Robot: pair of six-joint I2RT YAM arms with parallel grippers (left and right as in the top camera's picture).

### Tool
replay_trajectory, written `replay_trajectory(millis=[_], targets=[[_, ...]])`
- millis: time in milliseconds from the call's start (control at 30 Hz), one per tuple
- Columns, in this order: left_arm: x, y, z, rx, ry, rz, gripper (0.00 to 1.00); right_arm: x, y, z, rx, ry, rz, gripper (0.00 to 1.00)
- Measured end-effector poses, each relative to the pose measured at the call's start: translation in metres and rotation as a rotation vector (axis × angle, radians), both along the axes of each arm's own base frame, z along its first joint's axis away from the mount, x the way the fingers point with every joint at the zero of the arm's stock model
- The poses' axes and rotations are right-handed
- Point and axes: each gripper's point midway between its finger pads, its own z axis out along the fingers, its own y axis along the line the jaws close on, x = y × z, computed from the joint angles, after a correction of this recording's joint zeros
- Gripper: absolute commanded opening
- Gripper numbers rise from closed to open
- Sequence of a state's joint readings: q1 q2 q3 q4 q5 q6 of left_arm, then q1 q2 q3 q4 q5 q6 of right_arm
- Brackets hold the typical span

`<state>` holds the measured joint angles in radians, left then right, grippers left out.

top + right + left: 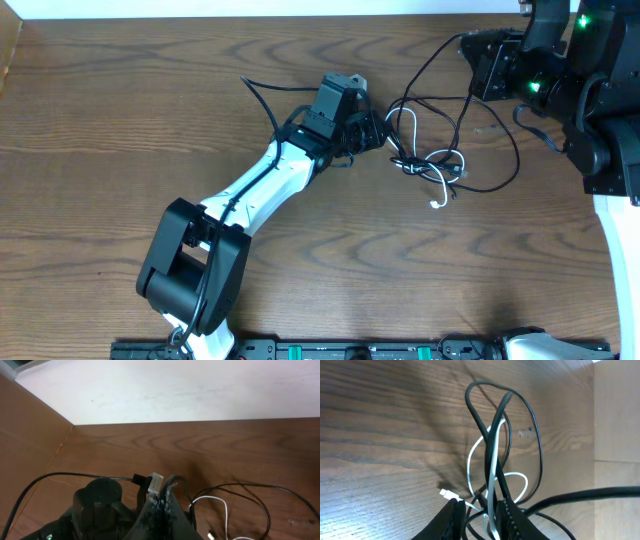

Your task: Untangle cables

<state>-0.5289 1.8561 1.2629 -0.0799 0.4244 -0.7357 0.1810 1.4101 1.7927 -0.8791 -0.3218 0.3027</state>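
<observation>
My right gripper (161, 502), pressed together, pinches a black strand of the thin black and white cables (432, 160), which hang tangled above the brown wooden surface (120, 120) between my arms. My left gripper (479, 512), slightly spread, straddles them.

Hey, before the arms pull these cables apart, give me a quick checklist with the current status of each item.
1. Left pincer around the tangle: ok, the white cable and black strands pass between its fingers.
2. Left grip firm: cannot tell.
3. Right pincer holding a black cable: ok, fingers look closed on it.
4. Cables separated: not ok, loops cross between the arms.
5. White plug free: ok, hanging loose above the table.
</observation>
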Motion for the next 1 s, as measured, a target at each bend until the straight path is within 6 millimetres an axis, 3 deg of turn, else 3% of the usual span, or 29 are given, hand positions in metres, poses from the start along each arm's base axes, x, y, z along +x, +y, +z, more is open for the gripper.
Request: replay_trajectory(millis=[67,300,400,467,533,633,700,833,1000], targets=[[0.002,0.001,-0.001,0.005,0.002,0.021,0.08,0.000,0.000,0.000,0.001,0.000,0.001,0.01],[0.006,-0.001,-0.018,0.079,-0.023,0.070,0.07,-0.001,-0.001,-0.002,0.000,0.010,0.001,0.01],[0.017,0.014,-0.016,0.120,-0.075,0.068,0.07,0.000,-0.010,-0.005,-0.006,0.025,-0.032,0.01],[0.029,0.037,-0.007,0.146,-0.111,0.091,0.07,0.003,-0.021,-0.009,-0.020,0.039,-0.072,0.01],[0.043,0.070,0.024,0.149,-0.174,0.141,0.07,0.006,-0.034,-0.016,-0.036,0.061,-0.118,0.01],[0.045,0.123,0.120,0.105,-0.356,0.237,0.07,0.013,-0.050,-0.041,-0.068,0.150,-0.171,0.01],[0.033,0.139,0.165,0.078,-0.450,0.265,0.08,0.019,-0.054,-0.063,-0.086,0.221,-0.185,0.01],[0.008,0.153,0.224,0.040,-0.581,0.283,0.07,0.033,-0.057,-0.104,-0.120,0.342,-0.189,0.01],[-0.006,0.156,0.261,-0.001,-0.679,0.292,0.08,0.052,-0.056,-0.161,-0.160,0.481,-0.171,0.03]])
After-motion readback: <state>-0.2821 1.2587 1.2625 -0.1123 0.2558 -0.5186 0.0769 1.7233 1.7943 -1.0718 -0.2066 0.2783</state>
